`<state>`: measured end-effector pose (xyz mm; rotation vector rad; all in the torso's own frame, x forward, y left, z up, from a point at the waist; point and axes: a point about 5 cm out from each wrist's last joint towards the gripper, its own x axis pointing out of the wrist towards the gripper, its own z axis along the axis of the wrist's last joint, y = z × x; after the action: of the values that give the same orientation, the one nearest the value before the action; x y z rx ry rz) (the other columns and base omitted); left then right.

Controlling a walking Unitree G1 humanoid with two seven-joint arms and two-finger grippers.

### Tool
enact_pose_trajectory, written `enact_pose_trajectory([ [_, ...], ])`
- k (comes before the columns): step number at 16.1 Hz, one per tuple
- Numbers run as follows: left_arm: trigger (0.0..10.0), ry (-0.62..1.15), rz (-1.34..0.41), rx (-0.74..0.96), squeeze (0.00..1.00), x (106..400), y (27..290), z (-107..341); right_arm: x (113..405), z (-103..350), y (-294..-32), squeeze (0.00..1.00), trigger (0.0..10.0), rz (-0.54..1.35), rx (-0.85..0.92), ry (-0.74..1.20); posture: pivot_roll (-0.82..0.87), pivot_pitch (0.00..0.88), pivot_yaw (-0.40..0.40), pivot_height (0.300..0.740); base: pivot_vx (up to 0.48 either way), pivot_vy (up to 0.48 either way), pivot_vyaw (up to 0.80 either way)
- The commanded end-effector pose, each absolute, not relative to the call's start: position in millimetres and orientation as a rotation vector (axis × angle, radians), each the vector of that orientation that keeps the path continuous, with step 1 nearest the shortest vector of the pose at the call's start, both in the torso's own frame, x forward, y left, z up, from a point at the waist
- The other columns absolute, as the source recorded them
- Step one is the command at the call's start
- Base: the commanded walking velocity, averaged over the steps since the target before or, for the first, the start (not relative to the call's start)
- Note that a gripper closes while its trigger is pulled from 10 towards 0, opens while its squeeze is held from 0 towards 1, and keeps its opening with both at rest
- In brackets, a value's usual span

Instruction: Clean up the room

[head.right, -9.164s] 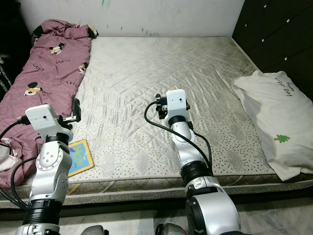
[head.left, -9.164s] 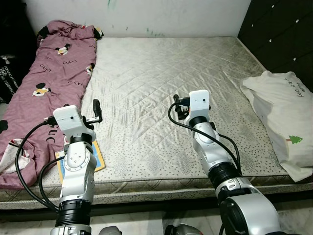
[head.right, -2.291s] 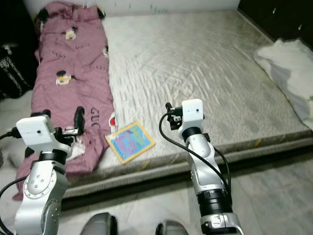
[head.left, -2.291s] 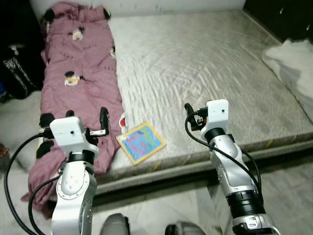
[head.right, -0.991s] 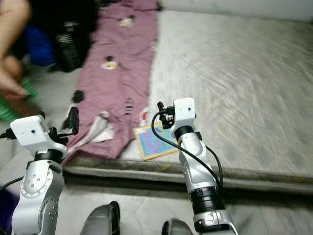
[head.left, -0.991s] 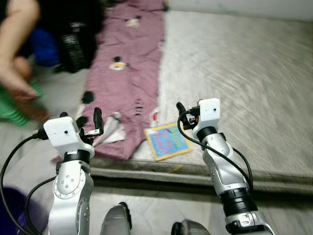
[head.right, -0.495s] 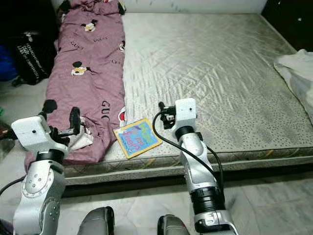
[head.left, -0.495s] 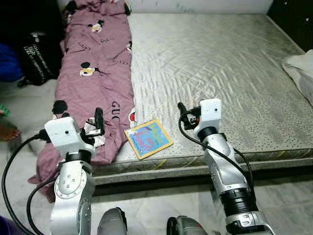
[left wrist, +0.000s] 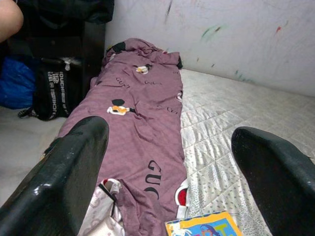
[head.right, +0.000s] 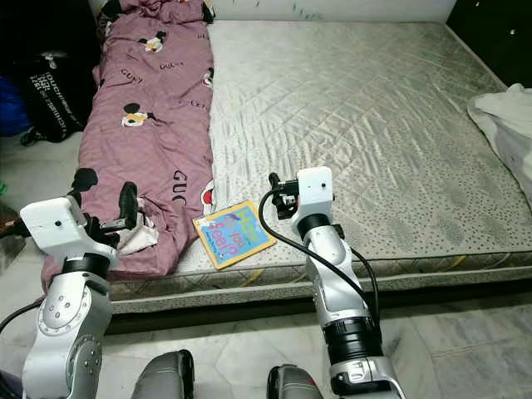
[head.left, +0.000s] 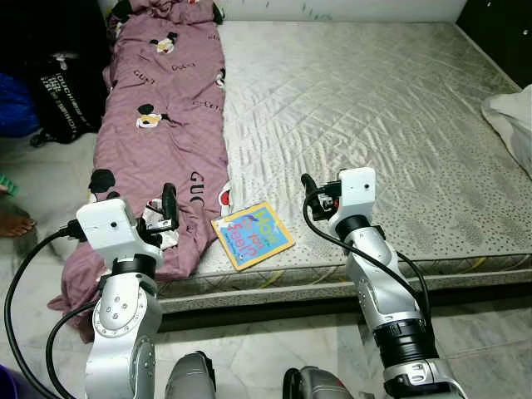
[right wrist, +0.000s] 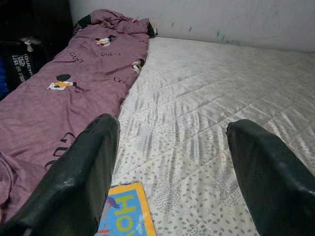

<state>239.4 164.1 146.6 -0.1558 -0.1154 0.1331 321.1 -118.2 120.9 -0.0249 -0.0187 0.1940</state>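
We stand at the long side of the mattress [head.left: 374,108] with both arms raised over its near border. The left gripper [left wrist: 167,162] hovers above the hanging end of the mauve cartoon-print blanket [head.left: 162,108]; its fingers are spread wide and hold nothing. The right gripper [right wrist: 172,167] hovers over the bare quilted surface, fingers likewise apart and empty.

The colourful children's book [head.left: 252,234] lies flat on the mattress, close to the near edge, between the two grippers and just beside the blanket's edge. We judge it the nearest item to collect.

To take it well:
- Bring the right gripper down beside the book's free edge, away from the blanket.
- Slide one finger under that edge; the soft mattress should yield and allow entry.
- Keep the fabric out of the grasp.

A white pillow [head.left: 511,125] lies at the right side of the mattress, and a black bag [head.left: 66,91] stands on the floor at the left.
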Motion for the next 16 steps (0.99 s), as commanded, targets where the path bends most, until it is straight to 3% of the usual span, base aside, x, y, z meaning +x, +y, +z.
enact_pose_trajectory([
  [1, 10.0, -0.102, 0.143, -0.158, 0.0, 238.3, 164.8, 144.5, 320.1, 119.1, -119.3, 0.0, 10.0, 0.192, -0.02, -0.015, 0.14, 0.125, -0.037, 0.74, 0.0, 0.0, 0.0],
  [5, 10.0, -0.088, 0.173, -0.174, 0.0, 237.5, 166.1, 142.9, 317.8, 118.1, -117.9, 0.0, 10.0, 0.207, -0.013, -0.012, 0.14, 0.132, -0.038, 0.74, 0.0, 0.0, 0.0],
  [10, 10.0, -0.073, 0.17, -0.186, 0.0, 233.9, 164.1, 142.1, 316.0, 118.5, -117.9, 0.0, 10.0, 0.218, -0.003, -0.012, 0.14, 0.154, -0.042, 0.701, 0.0, 0.0, 0.0],
  [16, 10.0, -0.069, 0.169, -0.206, 0.0, 233.8, 164.5, 141.8, 315.4, 117.8, -118.3, 0.0, 10.0, 0.225, -0.006, -0.007, 0.13, 0.157, -0.043, 0.701, 0.0, 0.0, 0.0],
])
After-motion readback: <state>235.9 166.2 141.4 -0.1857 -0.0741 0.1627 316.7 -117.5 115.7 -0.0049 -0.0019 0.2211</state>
